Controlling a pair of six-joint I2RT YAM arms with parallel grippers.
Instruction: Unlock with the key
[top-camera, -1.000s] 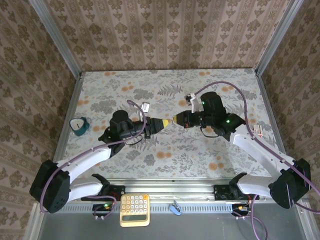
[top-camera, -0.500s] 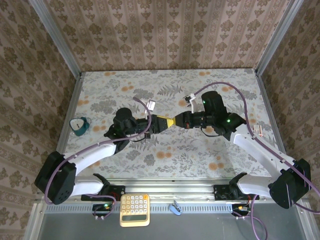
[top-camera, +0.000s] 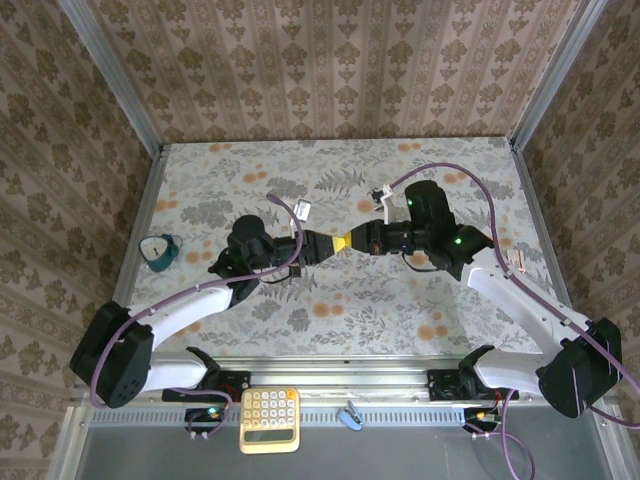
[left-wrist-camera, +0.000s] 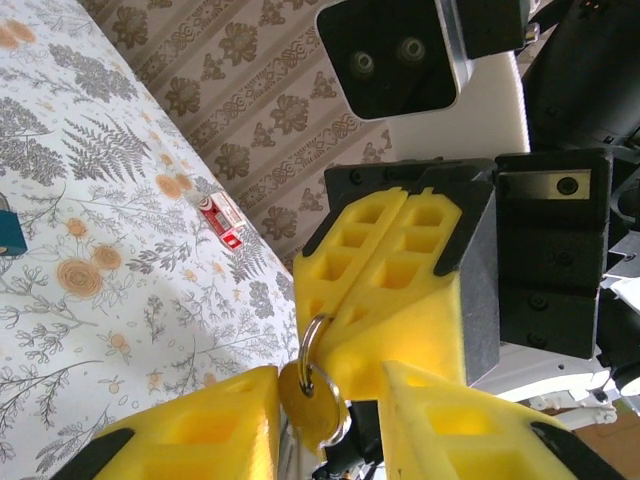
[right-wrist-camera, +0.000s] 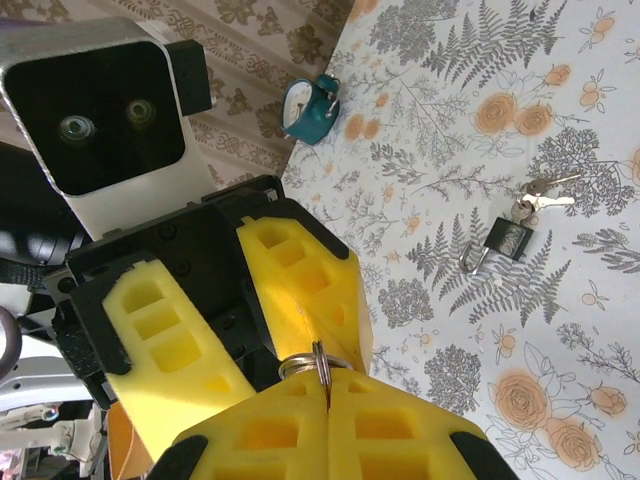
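The left tool (left-wrist-camera: 330, 378) gapes either side of the key (left-wrist-camera: 312, 415), not yet clamped. The key, likely stiff, light and slick, hangs in mid-air from a ring (right-wrist-camera: 315, 362) pinched by the clenched right tool (right-wrist-camera: 328, 385); best gripped flat on its bow. The padlock (right-wrist-camera: 506, 238) lies on the table (right-wrist-camera: 560, 330).

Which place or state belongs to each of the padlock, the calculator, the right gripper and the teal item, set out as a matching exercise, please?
1 padlock
2 calculator
3 right gripper
4 teal item

A shut on the key ring
B near the table's left edge
C lying on the table beside small keys
D on the near ledge

Pairs: 1-C, 2-D, 3-A, 4-B
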